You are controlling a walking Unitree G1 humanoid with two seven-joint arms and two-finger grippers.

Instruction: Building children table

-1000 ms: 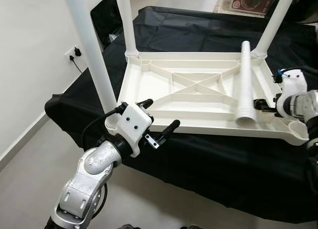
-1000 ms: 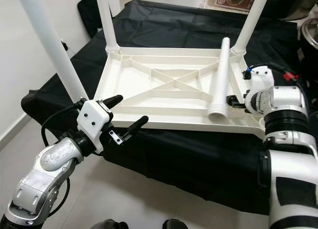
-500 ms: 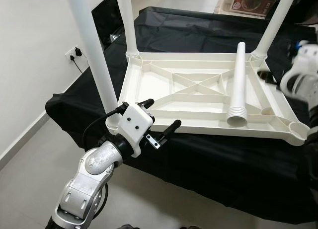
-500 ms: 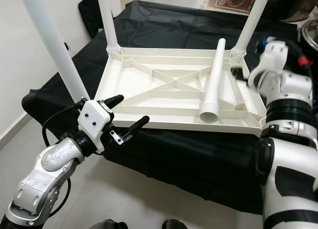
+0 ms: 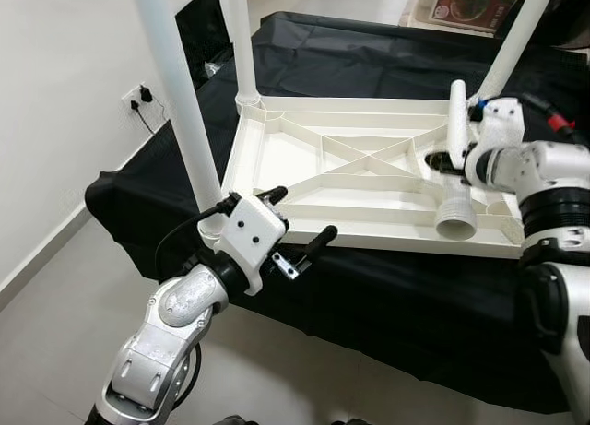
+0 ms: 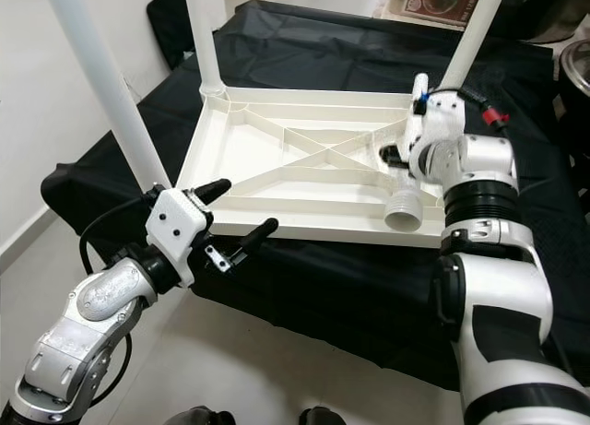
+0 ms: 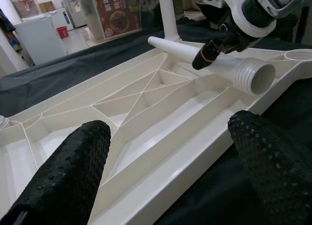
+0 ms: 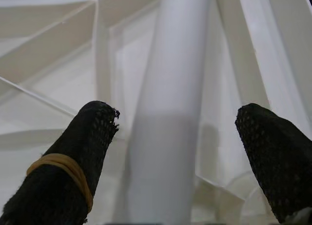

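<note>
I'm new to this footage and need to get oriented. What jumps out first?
A white upside-down table top lies on a black-covered surface, three legs already standing up. A loose fourth leg lies across its right side, the right gripper open around it. The left gripper hovers open at the near edge.

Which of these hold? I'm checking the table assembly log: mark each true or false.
1. The white plastic tabletop lies upside down on the black cloth. True.
2. Four legs stand in their sockets. False: three stand; the loose white leg lies on the tabletop.
3. The right gripper is open, straddling the loose leg. True.
4. The left gripper is clamped on a leg. False: it is open, holding nothing, near the tabletop's front edge.
</note>
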